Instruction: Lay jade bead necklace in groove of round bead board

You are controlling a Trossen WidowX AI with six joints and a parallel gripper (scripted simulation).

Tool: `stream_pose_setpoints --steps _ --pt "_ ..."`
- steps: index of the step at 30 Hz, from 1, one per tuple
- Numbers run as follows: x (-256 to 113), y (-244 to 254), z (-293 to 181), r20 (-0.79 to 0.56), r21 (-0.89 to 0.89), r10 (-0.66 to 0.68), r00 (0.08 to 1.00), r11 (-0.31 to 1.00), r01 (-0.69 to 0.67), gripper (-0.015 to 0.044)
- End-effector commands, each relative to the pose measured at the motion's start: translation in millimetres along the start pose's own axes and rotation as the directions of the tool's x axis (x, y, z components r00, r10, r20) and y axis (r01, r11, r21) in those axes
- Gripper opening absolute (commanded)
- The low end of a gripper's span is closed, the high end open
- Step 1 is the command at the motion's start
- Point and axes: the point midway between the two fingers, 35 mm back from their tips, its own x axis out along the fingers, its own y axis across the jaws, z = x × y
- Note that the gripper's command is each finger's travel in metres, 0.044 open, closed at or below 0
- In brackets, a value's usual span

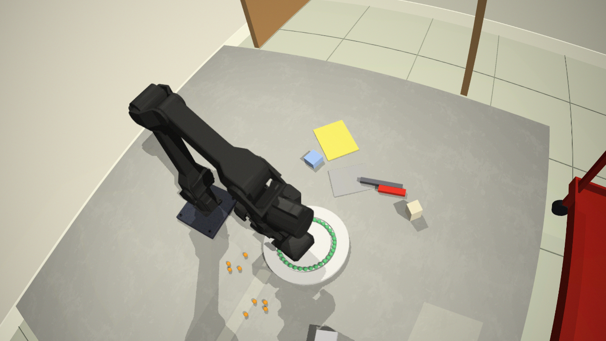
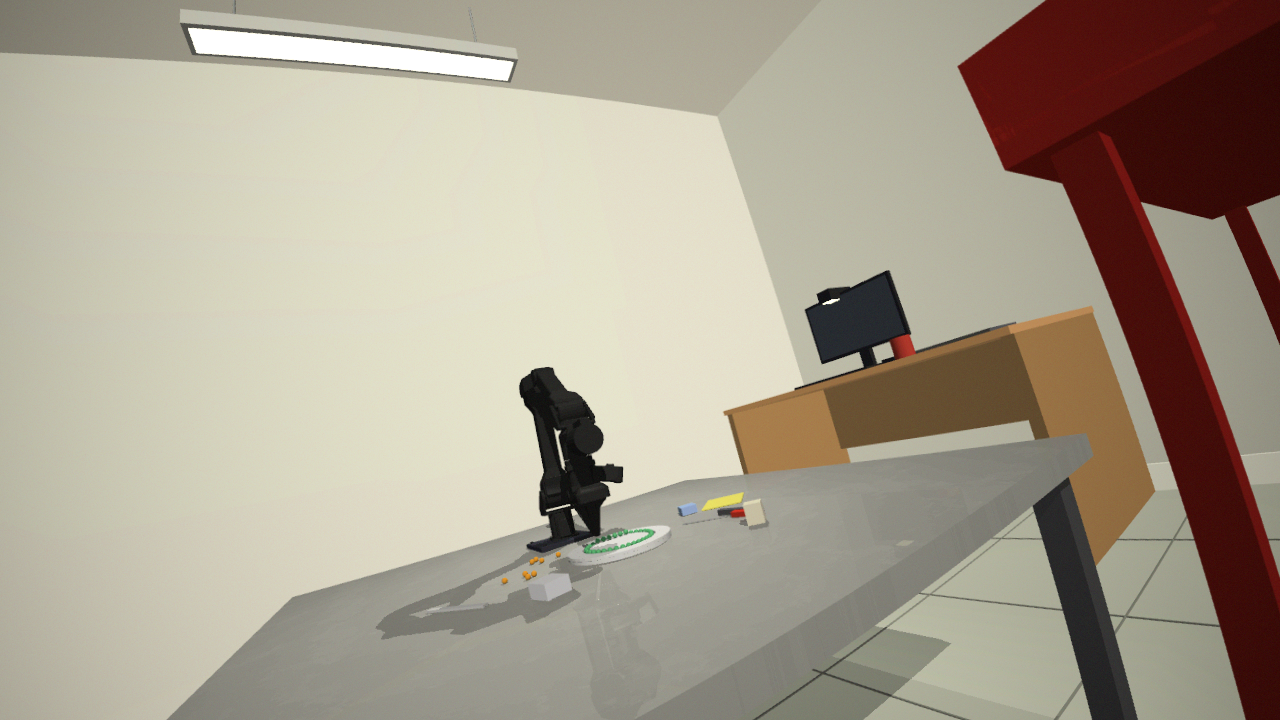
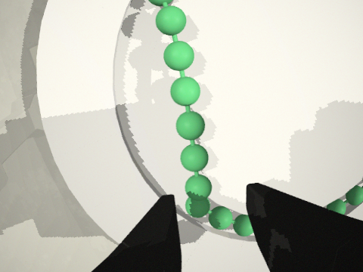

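Note:
The jade bead necklace lies on the round white bead board. In the top view the visible right and front beads follow the groove. In the wrist view a nearly straight run of beads lies inward of the groove's outer wall, then bends sharply; beads at lower right follow the groove. My gripper is partly open and empty, its fingertips low over the board near that bend, with beads visible in the gap beyond them. The arm hides the fingers and the board's back left in the top view.
Small orange beads lie left of the board. A white block stands in front. A blue block, yellow square, grey sheet, dark bar, red bar and cream cube lie behind and right.

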Motion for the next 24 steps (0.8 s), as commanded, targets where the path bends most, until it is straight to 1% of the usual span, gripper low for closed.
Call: stream_pose_setpoints --steps 1,10,14,15,24 --pt "9.3 1.9 -0.3 -0.001 -0.004 0.010 1.000 1.000 -0.010 0.0120" --pt "14.9 2.6 -0.4 -0.002 -0.005 0.012 1.000 1.000 -0.012 0.0120" --pt "12.4 1.8 -0.3 -0.001 -0.001 0.008 1.000 1.000 -0.008 0.0015" --pt "12.4 1.8 -0.3 -0.001 -0.001 0.008 1.000 1.000 -0.008 0.0000" --pt "12.4 1.8 -0.3 -0.001 -0.001 0.008 1.000 1.000 -0.008 0.0000"
